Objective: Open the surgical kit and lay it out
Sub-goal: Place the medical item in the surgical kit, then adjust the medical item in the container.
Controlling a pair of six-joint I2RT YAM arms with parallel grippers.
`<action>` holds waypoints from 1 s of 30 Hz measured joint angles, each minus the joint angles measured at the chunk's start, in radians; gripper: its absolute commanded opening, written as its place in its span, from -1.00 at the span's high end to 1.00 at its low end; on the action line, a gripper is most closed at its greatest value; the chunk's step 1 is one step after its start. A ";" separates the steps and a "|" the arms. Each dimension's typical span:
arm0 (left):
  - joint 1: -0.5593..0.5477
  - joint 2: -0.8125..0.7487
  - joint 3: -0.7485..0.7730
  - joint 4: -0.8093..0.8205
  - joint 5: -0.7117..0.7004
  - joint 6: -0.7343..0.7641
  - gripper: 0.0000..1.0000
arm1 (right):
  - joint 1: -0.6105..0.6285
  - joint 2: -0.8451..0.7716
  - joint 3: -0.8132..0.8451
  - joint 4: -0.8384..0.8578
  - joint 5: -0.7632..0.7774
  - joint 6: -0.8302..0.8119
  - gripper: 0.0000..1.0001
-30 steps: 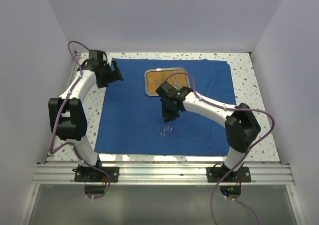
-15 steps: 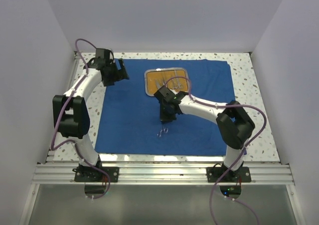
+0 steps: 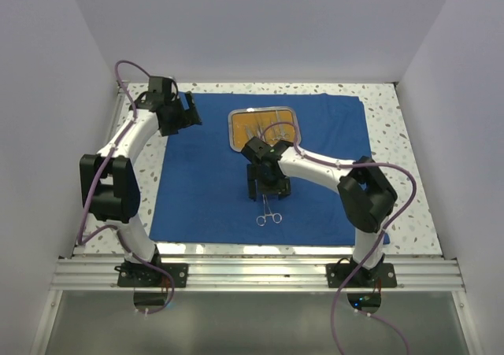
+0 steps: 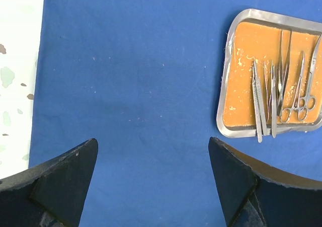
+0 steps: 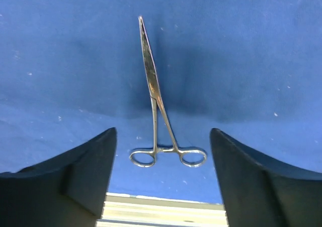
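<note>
Between the fingers of the right claw (image 5: 163, 131), which stand wide apart and grip nothing, a pair of ring-handled forceps (image 5: 153, 98) lies flat on the blue cloth (image 3: 205, 182). The forceps touch neither finger. Their long axis runs straight down the gap, crosswise to the line from finger to finger, with the two rings towards the near edge of the worktop (image 3: 386, 111) and the closed tips pointing away towards the far edge. From above, the claw hangs low over the tip end, and the rings show just clear of it on the near side. Directly beyond the claw, further along that same line, sits the steel tray (image 3: 231, 131) with its orange floor. The remaining instruments (image 4: 274, 101) lie in it side by side, seemingly lengthwise like the forceps. The left claw (image 4: 152, 141) is also spread wide and empty, hovering over the far left part of the cloth with the tray off to its right. Both claws are near the tray, but the right one looks better placed, since it need only lift clear and travel straight ahead to reach the next instrument
</note>
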State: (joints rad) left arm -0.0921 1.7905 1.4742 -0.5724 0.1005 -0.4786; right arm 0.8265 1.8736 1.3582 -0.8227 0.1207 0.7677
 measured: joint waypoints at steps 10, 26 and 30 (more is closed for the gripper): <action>0.000 0.000 0.019 -0.012 -0.004 0.000 -0.89 | -0.005 0.040 0.378 -0.203 0.092 -0.087 -0.72; 0.000 -0.153 -0.116 -0.025 0.005 0.000 -0.88 | -0.394 0.536 1.052 -0.216 0.128 -0.263 -0.53; 0.000 -0.190 -0.163 -0.033 0.008 0.000 -0.88 | -0.422 0.607 1.086 -0.212 0.124 -0.289 -0.41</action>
State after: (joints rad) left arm -0.0921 1.6009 1.3113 -0.6056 0.1089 -0.4786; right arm 0.4042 2.4802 2.4439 -1.0348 0.2451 0.4789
